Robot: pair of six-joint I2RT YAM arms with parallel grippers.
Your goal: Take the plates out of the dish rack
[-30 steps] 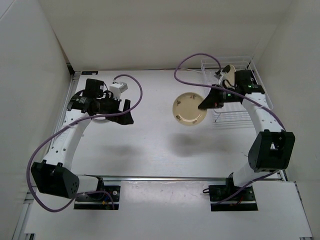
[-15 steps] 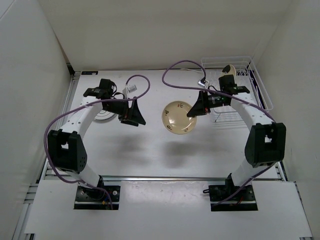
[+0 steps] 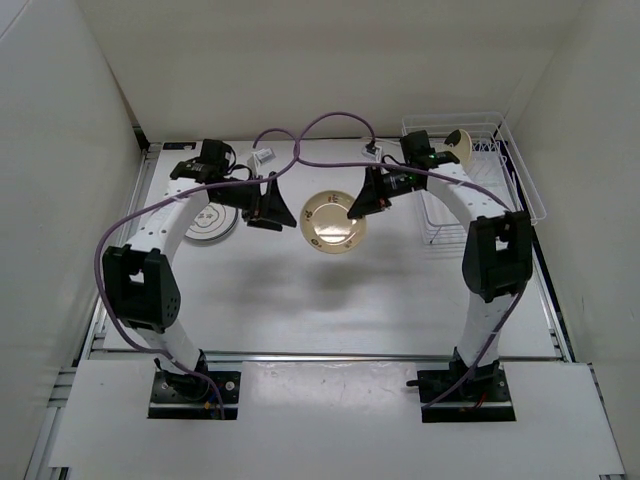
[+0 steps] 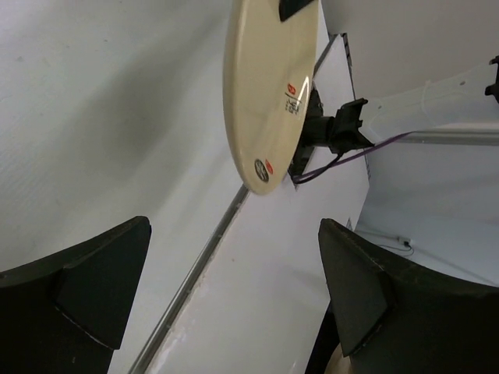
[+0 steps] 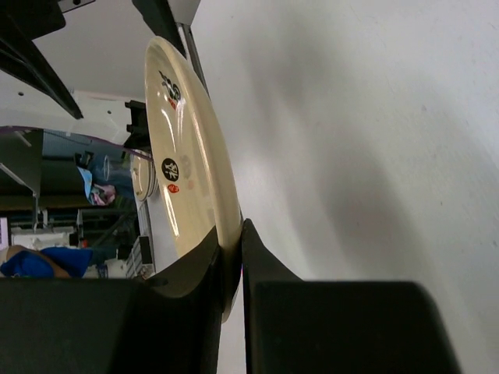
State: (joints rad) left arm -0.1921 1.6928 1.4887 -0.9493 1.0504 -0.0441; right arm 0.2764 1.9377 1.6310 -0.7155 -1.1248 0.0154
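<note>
Broad white table, walled in on three sides. At its far right corner, the dish rack – white wire grid with raised sides. Standing on edge at the far end of it, a tan plate, with a dark patch on it. Flat on the table at the far left, a pale plate with a faint ringed pattern, partly hidden by the left arm.

Between the two arms, far of the table's middle and lifted clear of it with a shadow underneath: a cream plate, glossy, round, with small dark and red motifs spaced around its inner rim. Pinched by its right edge in the right gripper, jaws closed tight on the rim and the plate tilted. Just left of it, apart, the left gripper – jaws spread as wide as they go, holding nothing, facing the plate's edge.

Compared with a second ago: cream plate carried from just beside the rack leftward toward the middle; right arm stretched out after it; left gripper swung right, more of the pale plate now in view; the gap between the grippers much narrower.
</note>
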